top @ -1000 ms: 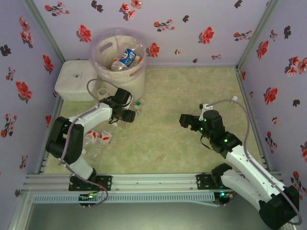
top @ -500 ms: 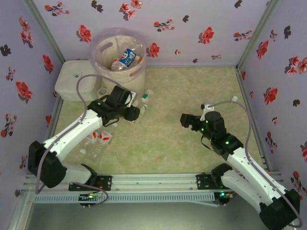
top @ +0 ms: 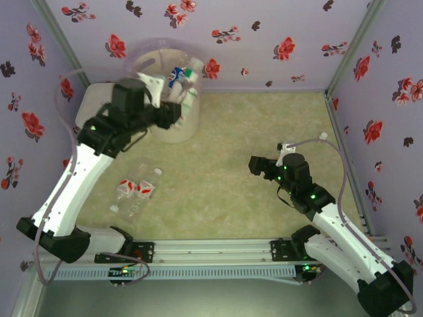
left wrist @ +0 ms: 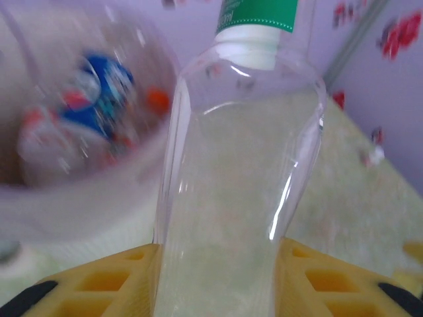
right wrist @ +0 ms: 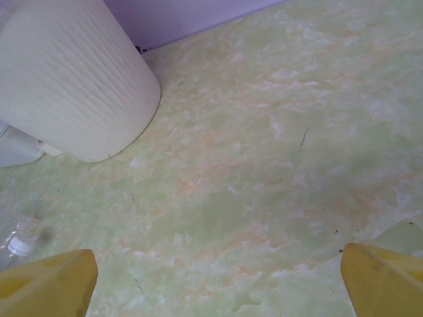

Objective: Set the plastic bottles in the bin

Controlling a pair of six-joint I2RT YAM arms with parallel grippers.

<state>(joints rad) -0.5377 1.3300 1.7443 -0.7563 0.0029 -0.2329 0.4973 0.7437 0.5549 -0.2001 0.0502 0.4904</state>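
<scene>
Left fingers clamp clear bottle, green label unreadable; right fingers apart.

Lilac walls dotted with red and dark flowers box in a pale green marbled bench, with grey metal posts in the corners.

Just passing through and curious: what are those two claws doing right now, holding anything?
Left gripper: shut on a clear plastic bottle, by the bin.
Right gripper: open, holding nothing.
</scene>
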